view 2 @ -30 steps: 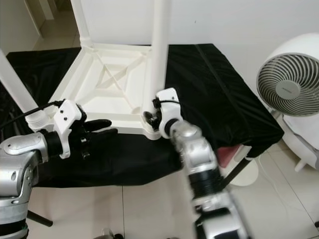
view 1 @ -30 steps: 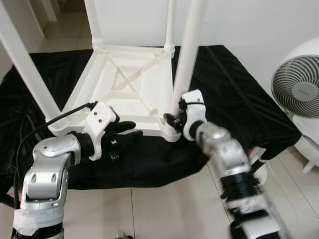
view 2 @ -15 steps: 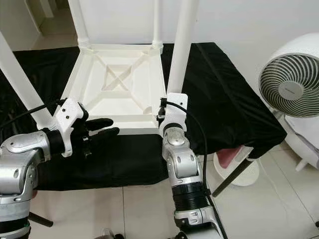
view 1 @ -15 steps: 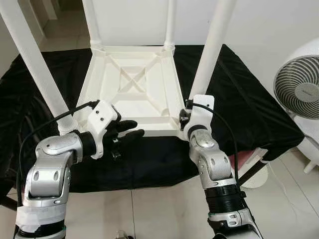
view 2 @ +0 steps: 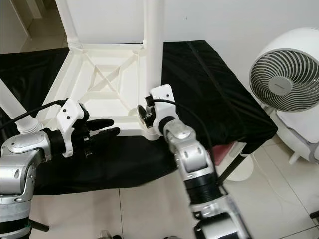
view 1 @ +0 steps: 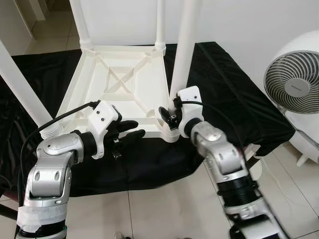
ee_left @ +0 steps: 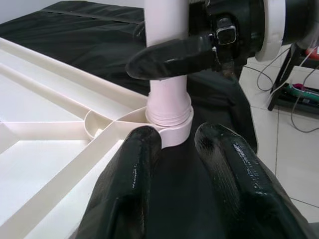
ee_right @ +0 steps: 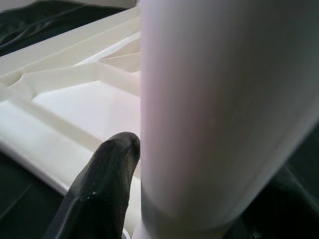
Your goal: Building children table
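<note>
A white children's table lies upside down on a black cloth, its legs pointing up. My right gripper is shut on the near-right leg just above its screw socket; in the right wrist view one black finger presses against that leg. My left gripper is open, just off the table's front edge. It points at the same corner, where the leg base stands a short way beyond its fingers. The near-left leg stands at the left corner.
The black cloth covers a low stand, whose front edge drops to tiled floor. A white floor fan stands at the right. A black cable runs to the left wrist. A white wall rises behind the table.
The whole view has shifted. My right arm has swung its elbow out to the right while its gripper stays at the leg's base. The left gripper holds the same open pose.
</note>
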You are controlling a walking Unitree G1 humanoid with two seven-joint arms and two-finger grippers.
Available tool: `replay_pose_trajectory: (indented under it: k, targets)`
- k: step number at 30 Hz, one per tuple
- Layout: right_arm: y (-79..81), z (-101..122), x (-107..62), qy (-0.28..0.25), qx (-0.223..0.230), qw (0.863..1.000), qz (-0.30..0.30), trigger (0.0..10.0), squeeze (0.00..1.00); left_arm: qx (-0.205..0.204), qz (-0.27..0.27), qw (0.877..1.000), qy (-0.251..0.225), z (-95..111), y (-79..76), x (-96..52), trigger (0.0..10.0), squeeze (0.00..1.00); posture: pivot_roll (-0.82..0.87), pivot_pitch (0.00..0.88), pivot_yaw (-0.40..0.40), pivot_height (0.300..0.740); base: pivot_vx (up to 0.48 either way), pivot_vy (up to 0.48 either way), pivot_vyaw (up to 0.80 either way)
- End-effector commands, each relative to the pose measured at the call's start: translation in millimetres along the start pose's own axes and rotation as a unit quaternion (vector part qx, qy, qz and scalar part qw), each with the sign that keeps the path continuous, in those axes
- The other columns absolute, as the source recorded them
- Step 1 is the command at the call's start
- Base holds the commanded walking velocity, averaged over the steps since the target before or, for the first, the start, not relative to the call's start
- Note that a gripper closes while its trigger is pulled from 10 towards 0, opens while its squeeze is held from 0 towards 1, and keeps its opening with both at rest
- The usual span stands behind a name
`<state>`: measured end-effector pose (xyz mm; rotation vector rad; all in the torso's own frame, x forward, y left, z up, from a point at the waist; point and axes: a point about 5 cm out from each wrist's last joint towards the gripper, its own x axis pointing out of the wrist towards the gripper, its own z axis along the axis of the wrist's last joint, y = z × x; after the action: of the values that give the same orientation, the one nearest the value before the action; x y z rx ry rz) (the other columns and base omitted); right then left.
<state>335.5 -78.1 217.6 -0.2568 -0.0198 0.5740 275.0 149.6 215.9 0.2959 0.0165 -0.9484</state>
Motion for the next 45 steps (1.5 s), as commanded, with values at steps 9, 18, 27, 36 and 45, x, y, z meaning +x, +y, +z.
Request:
replay_pose_trajectory:
  k: [9,18,27,36,45]
  targets:
    - [-17.1,-14,8.6,0.064,-0.008,0.989,0.129,10.0,0.0,0.001,0.09,0.996,0.004,-2,10.4,-2.5,10.0,0.0,-0.04,0.086,0.029,0.74,0.0,0.0,0.0]
    - [-13.8,-19,9.5,0.067,0.007,0.985,0.161,0.0,0.0,0.001,0.095,0.995,0.006,-2,10.6,-5.0,10.0,0.0,-0.03,0.088,0.027,0.74,0.0,0.0,0.0]
    - [-29.0,-25,13.5,0.083,0.067,0.994,-0.019,0.0,0.0,0.0,0.095,0.995,0.006,-3,10.8,-4.3,10.0,0.0,-0.04,0.09,0.026,0.74,0.0,0.0,0.0]
    - [-19.7,-39,2.1,0.102,0.187,0.948,-0.235,0.0,0.0,-0.003,0.089,0.996,0.004,-3,9.4,-1.8,10.0,0.0,-0.05,0.1,0.028,0.74,0.0,0.0,0.0]
    - [-15.0,-35,-2.0,0.084,0.246,0.876,-0.406,0.0,0.0,-0.004,0.086,0.996,0.0,-2,8.0,1.2,10.0,0.0,-0.05,0.098,0.023,0.74,0.0,0.0,0.0]
